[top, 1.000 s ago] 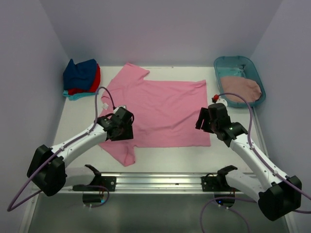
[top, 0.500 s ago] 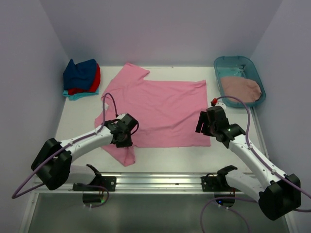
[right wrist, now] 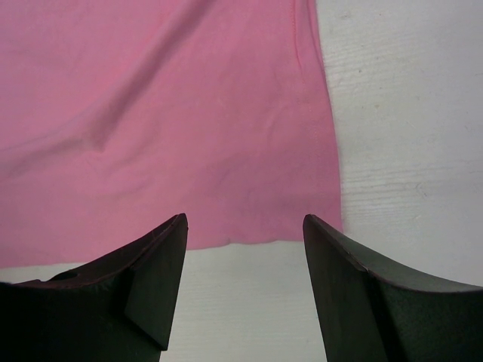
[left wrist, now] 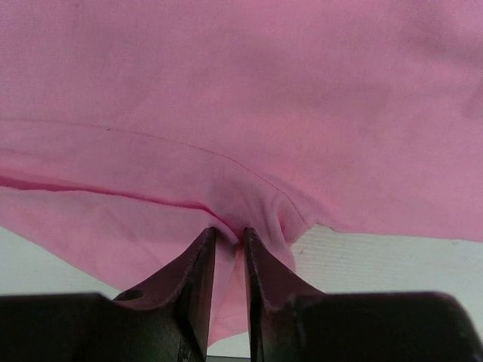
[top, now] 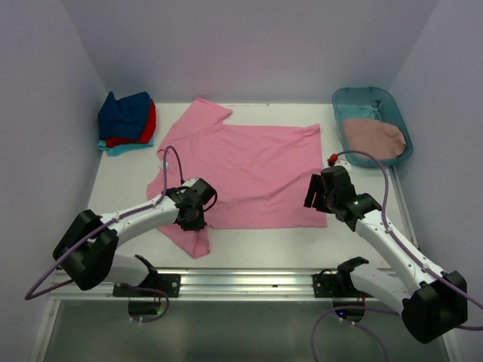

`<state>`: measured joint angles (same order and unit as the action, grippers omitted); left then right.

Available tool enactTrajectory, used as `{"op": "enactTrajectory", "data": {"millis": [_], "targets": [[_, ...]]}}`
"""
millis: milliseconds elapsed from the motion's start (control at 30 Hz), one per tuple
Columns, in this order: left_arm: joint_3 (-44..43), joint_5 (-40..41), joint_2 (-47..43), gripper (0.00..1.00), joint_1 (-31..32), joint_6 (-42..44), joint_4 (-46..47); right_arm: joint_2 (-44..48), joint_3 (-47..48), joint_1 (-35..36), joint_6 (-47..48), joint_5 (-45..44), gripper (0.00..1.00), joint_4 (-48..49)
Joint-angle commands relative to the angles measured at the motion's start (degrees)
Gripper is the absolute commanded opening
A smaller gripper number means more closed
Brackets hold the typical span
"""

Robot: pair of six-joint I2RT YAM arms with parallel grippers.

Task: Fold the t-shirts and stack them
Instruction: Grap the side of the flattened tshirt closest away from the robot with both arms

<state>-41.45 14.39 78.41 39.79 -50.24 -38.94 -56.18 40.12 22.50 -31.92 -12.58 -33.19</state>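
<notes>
A bright pink t-shirt (top: 249,170) lies spread flat on the white table, neck to the left. My left gripper (top: 198,219) is down at its near-left part, where the near sleeve joins the body. In the left wrist view its jaws (left wrist: 229,232) pinch a raised fold of the pink cloth (left wrist: 241,90). My right gripper (top: 315,197) hovers open over the shirt's near-right hem corner. In the right wrist view that gripper (right wrist: 243,219) has bare table between its fingers, and the pink hem (right wrist: 166,113) lies just beyond the tips.
Folded navy, red and turquoise t-shirts (top: 127,121) are piled at the back left corner. A teal tub (top: 355,94) at the back right holds a dusty rose t-shirt (top: 373,138). Lilac walls enclose the table. A metal rail (top: 249,280) runs along the near edge.
My left gripper has dropped down and toward the near edge onto the shirt and closed on a fold of it. The right gripper has barely shifted and stays open.
</notes>
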Motion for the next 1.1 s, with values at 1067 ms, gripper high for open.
{"op": "enactTrajectory", "data": {"millis": [1067], "targets": [[0.8, 1.8, -1.8, 0.13, 2.0, -1.6, 1.1, -0.7, 0.1, 0.2, -2.5, -6.5, 0.67, -5.6]]}}
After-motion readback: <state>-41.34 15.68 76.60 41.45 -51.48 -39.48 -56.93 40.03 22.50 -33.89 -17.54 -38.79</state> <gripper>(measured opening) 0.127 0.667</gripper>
